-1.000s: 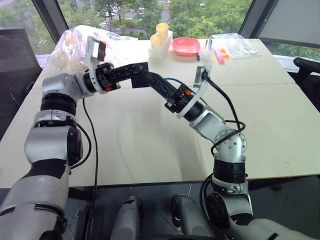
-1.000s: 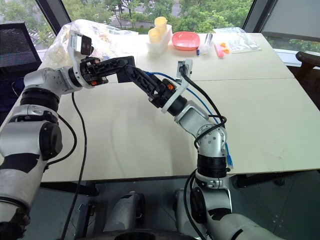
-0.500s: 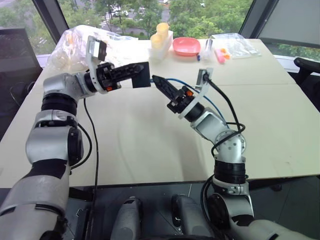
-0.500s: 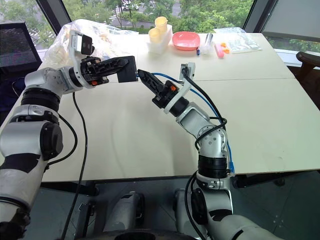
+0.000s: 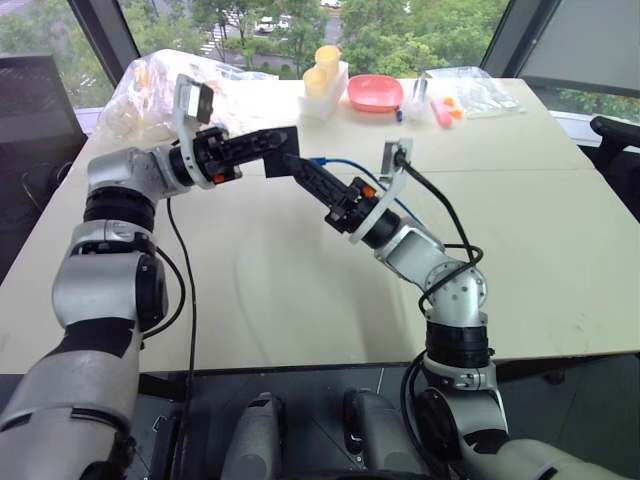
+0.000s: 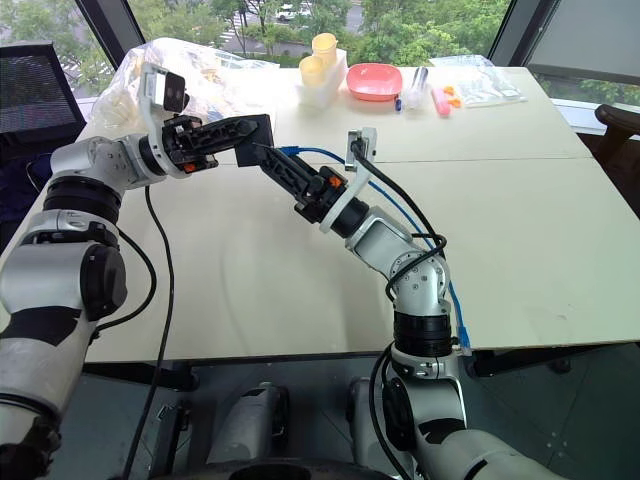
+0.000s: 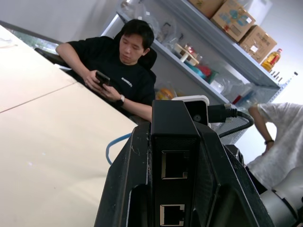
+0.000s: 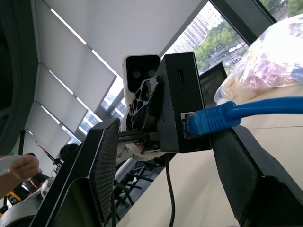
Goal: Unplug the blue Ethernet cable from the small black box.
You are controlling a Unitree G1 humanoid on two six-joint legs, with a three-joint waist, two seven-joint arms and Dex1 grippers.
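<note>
left end effector (image 5: 283, 160) clamped, raised; right end effector (image 8: 165, 161) fingers parted, facing it.

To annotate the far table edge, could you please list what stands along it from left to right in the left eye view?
Clear plastic bag → yellow cups → pink bowl → pink marker → clear packet.

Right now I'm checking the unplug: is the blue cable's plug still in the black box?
Touching: in the right wrist view, the blue Ethernet cable plug sits seated in the small black box port.
</note>
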